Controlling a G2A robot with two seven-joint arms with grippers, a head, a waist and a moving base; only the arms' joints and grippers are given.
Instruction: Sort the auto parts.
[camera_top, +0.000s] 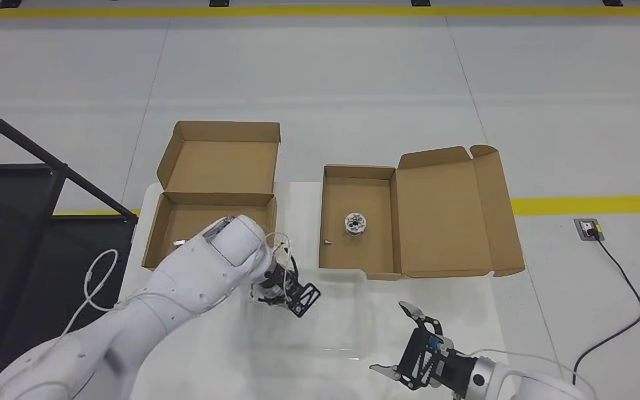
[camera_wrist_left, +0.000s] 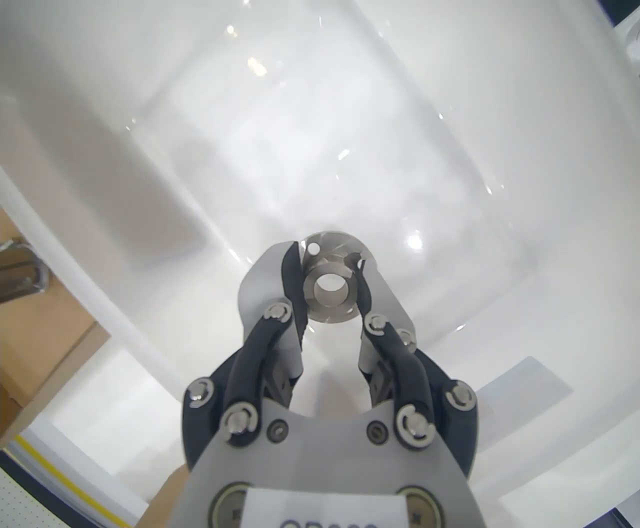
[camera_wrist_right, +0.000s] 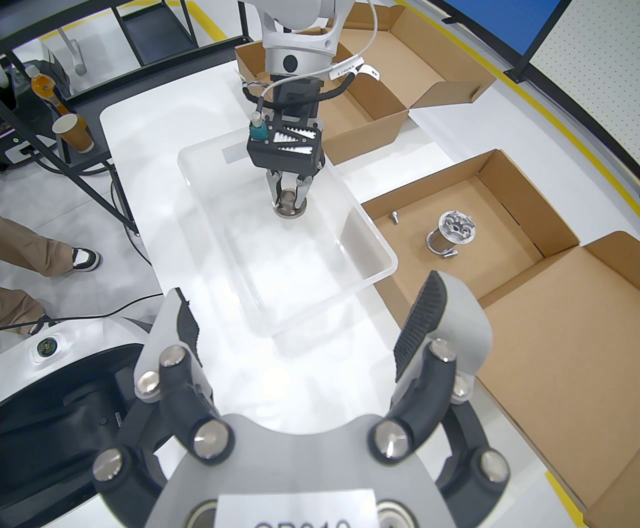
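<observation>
My left gripper (camera_wrist_left: 327, 280) is shut on a small round metal flanged part (camera_wrist_left: 331, 286), its fingers clamping the part's hollow hub. It hangs over the clear plastic bin (camera_wrist_right: 370, 277), and the same left gripper (camera_wrist_right: 289, 202) shows in the right wrist view holding the flanged part (camera_wrist_right: 289, 209) well above the bin floor. In the top view the left gripper (camera_top: 293, 293) is at the table's middle left. My right gripper (camera_wrist_right: 310, 325) stands open with nothing between its fingers, near the table's front; it is the gripper (camera_top: 408, 348) at the lower right.
An open cardboard box (camera_top: 345, 255) on the right holds a round metal part (camera_top: 355, 222) and a small bolt (camera_wrist_right: 394, 216). A second open cardboard box (camera_top: 170, 215) sits at the left. A black rack with a paper cup (camera_wrist_right: 74, 132) and a bottle stands beside the table.
</observation>
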